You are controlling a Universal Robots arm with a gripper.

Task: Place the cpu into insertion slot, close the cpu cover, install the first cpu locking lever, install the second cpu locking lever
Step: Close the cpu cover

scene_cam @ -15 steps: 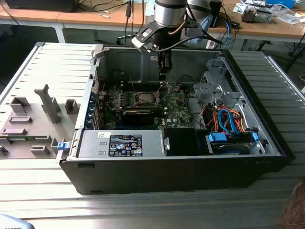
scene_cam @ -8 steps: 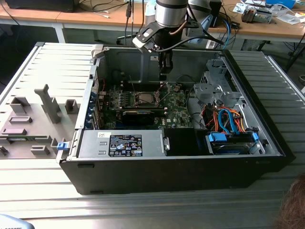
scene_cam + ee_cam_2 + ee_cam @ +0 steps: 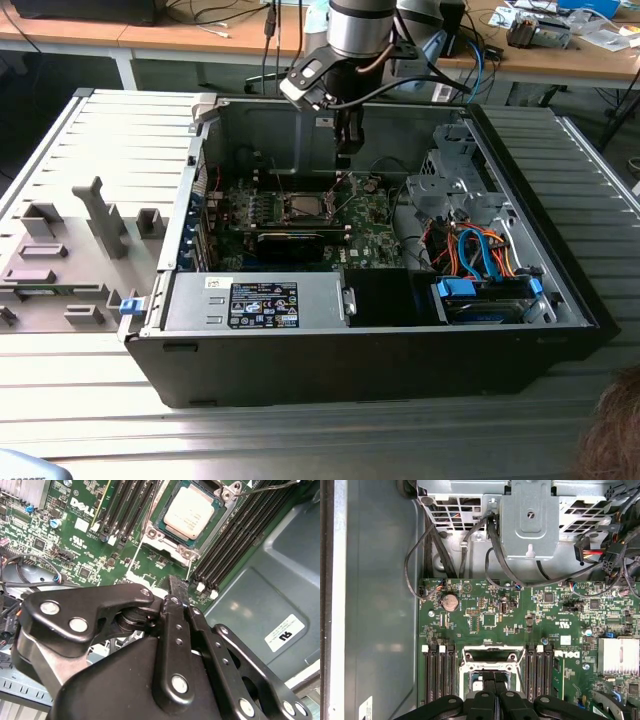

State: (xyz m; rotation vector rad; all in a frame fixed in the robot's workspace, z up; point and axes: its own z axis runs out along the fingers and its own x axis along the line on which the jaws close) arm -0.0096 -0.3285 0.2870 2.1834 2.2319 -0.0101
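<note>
Open computer case (image 3: 350,365) with the gripper (image 3: 346,146) hanging inside it, above the green circuit board (image 3: 372,228). In both wrist views we see the fingers (image 3: 487,683) pressed together at their tips, with nothing visible between them. In the second wrist view the cpu (image 3: 189,515), pale silver face up, sits in the insertion slot (image 3: 156,544) a little ahead of the fingertips and apart from them; a thin metal rod (image 3: 265,487) runs past the slot's far corner. In the first wrist view the slot's metal rim shows directly beyond the fingertips, which hide part of its centre. Black memory sockets (image 3: 440,672) flank the fingers on either side. Farther beyond the fingers lie a coin cell (image 3: 450,601) and a grey drive cage (image 3: 527,520)
</note>
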